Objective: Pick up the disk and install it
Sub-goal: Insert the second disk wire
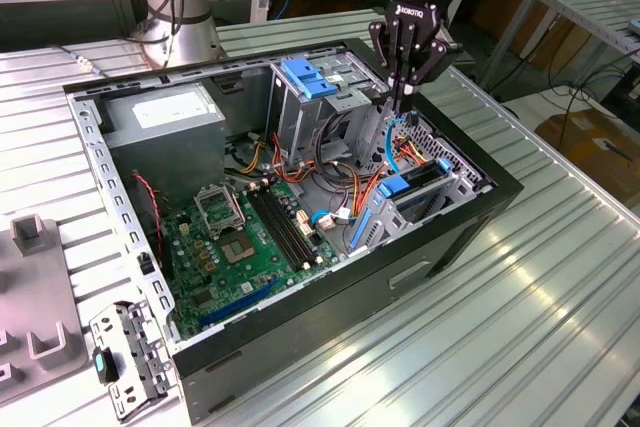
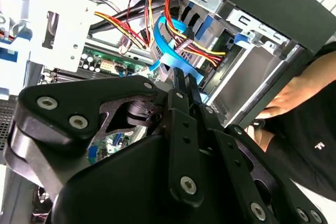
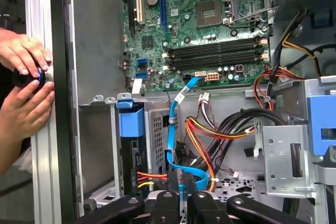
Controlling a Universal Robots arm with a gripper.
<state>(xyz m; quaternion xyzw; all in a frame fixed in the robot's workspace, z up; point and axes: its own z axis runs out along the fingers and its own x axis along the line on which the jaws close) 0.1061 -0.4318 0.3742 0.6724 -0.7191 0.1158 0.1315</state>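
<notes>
Exterior view: open computer case (image 1: 300,347) on worktop (image 1: 560,287). Disk (image 1: 412,187) sits edge-up in the drive cage at the case's front corner, blue rail showing, apparently seated. End effector (image 1: 398,97) above the cage, fingers closed together, pinching the blue data cable (image 3: 173,129).

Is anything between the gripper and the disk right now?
Yes. The gripper is closed on the blue data cable. The disk sits on edge in the drive bay beside it, and red and yellow wires running to the disk cross the gap between them.
</notes>
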